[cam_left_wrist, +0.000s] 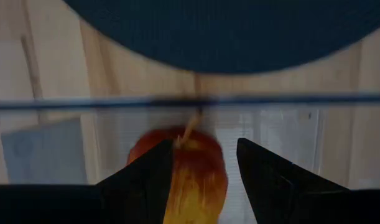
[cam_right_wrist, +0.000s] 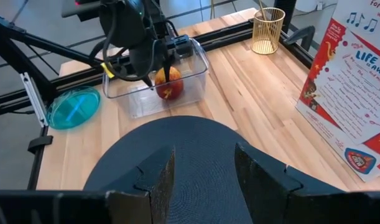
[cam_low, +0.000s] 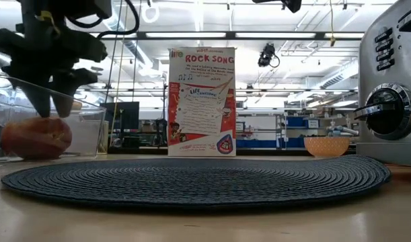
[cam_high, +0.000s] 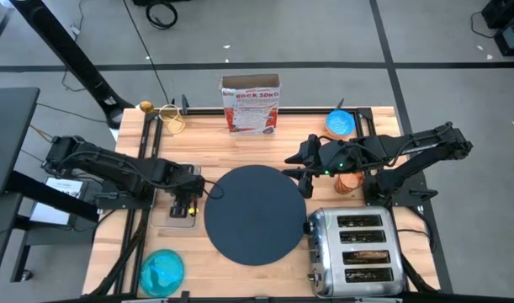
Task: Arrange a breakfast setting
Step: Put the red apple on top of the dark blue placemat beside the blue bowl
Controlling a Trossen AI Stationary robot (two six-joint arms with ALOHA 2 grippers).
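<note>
Nearest us in the low view lies the dark-grey mat (cam_low: pixel 192 180), a flat woven round on the tabletop (cam_high: pixel 257 143) with nothing on it yet. We take the mat as our landmark.

We judge the step in hand to be fetching the apple (cam_right_wrist: pixel 167 86). It sits in the clear tray (cam_right_wrist: pixel 196 65) just beside the mat's left edge. The left gripper (cam_left_wrist: pixel 199 180) is lowered into the tray with its jaws parted but off-centre to the apple; the left wrist view shows one dark finger over the apple itself and the other beyond its flank, but we cannot tell whether the pads touch the skin, so we would not call it a grip yet. The right gripper (cam_right_wrist: pixel 202 171) hovers over the mat's right edge, jaws moderately apart and holding nothing.

The next move, as we see it, calls for closing squarely on the apple, lifting it clear of the tray wall, and carrying it toward the mat.

The apple is red-orange with a yellow streak, round and smooth, its stem pointing up. We expect it to roll or slip if pinched off-centre.

Beyond the mat's near-left edge rests the teal plate (cam_high: pixel 162 271).
</note>
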